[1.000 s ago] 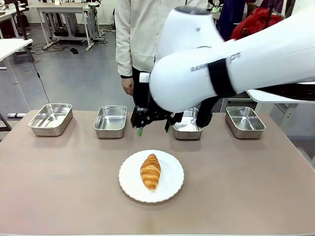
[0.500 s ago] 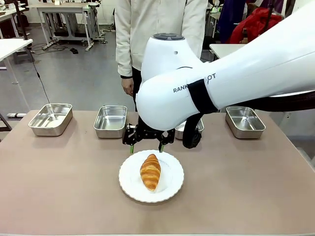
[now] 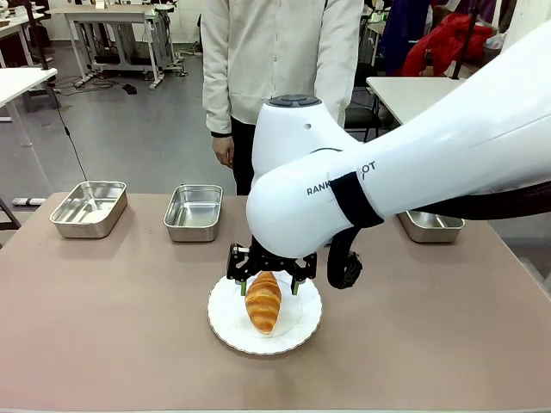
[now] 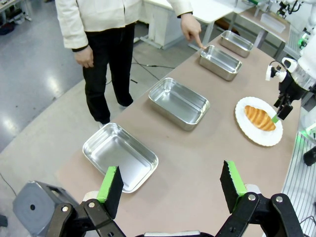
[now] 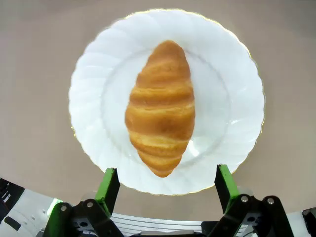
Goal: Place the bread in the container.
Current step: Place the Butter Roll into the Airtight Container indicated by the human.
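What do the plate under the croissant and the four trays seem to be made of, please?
The plate looks like glazed white ceramic, though melamine is possible: it is glossy and scalloped, with a thin gold line at the rim. The trays look like polished stainless steel: silvery, mirror-like walls with bright reflections and rolled rims.

Golden-brown oblong croissant (image 5: 160, 108), glossy crust with darker brown bands across the ridges. The round white scalloped plate (image 5: 232, 98) has a thin gold edge. The desk (image 3: 103, 327) is plain muted taupe, and the rectangular stainless-steel trays (image 3: 193, 212) are mirror-silver. Black fingers (image 5: 107, 183) with bright green pads, on a white robot arm (image 3: 430, 146) with a black band.
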### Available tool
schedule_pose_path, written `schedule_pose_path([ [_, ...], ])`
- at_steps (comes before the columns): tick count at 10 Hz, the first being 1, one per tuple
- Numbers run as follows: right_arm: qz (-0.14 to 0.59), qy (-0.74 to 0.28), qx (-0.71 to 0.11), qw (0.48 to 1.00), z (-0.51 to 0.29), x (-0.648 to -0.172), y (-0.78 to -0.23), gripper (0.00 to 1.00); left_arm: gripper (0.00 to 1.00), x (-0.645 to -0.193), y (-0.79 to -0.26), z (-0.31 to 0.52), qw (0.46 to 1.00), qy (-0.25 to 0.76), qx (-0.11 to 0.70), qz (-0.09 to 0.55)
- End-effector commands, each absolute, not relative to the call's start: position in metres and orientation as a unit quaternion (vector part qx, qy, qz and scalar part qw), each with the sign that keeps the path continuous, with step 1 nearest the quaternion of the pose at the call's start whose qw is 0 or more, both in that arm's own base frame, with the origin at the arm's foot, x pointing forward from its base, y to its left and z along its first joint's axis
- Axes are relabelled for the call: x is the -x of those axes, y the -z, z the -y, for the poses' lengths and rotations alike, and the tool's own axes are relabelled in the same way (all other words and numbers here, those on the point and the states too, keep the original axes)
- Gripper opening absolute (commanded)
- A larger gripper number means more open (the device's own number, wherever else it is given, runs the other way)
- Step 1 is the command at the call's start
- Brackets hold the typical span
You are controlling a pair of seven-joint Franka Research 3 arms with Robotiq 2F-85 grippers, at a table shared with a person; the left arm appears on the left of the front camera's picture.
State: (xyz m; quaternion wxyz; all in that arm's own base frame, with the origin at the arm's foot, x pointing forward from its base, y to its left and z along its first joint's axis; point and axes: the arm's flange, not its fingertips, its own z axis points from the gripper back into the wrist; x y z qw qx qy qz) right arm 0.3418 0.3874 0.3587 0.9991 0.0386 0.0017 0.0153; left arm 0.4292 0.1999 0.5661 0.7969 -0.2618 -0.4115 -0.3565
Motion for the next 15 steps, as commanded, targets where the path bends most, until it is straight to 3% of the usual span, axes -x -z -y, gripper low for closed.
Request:
schedule_pose_path([
  [1,0.007,0.007,-0.05,0.999,-0.391,-0.341,-0.346,1.0,1.0,-0.427,-0.567,-0.2,0.791,0.361,0.265,0.418],
  [15,-0.015,0.004,-0.021,1.0,-0.415,-0.363,-0.308,1.0,1.0,-0.427,-0.567,-0.2,0.791,0.361,0.265,0.418],
])
